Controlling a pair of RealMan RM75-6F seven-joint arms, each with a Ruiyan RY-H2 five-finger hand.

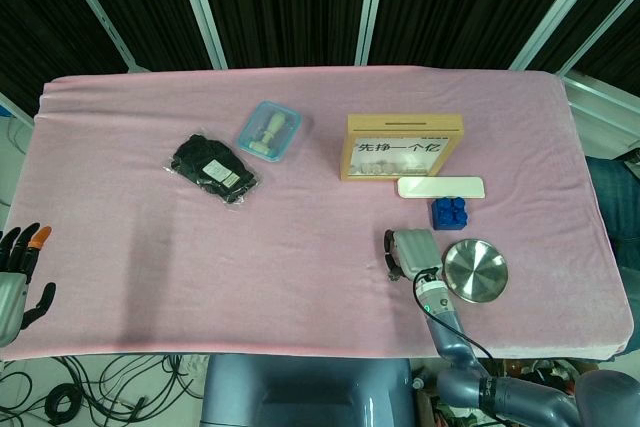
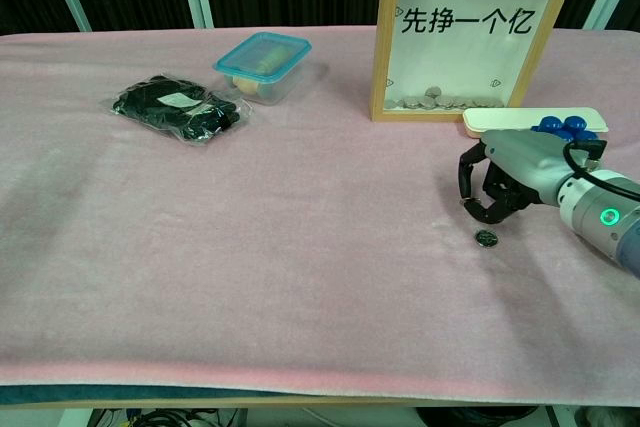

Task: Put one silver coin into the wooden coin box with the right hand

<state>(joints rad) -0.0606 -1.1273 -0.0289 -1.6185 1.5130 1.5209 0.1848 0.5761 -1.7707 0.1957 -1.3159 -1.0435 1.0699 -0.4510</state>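
Observation:
The wooden coin box (image 1: 404, 147) (image 2: 473, 35) stands upright at the back of the pink cloth, with several silver coins lying in its bottom. One silver coin (image 2: 486, 238) lies flat on the cloth in the chest view. My right hand (image 2: 505, 182) (image 1: 408, 250) hovers just above and behind that coin. Its fingers curl downward like a claw, and I see nothing held in them. In the head view the coin shows beside the thumb. My left hand (image 1: 15, 272) hangs off the table's near left corner, fingers spread and empty.
A white flat case (image 2: 530, 119) (image 1: 441, 187) and a blue studded block (image 2: 565, 127) (image 1: 450, 211) lie between my right hand and the box. A steel bowl (image 1: 475, 270) sits to the hand's right. A black bag (image 2: 178, 107) and a blue-lidded container (image 2: 262, 65) are far left.

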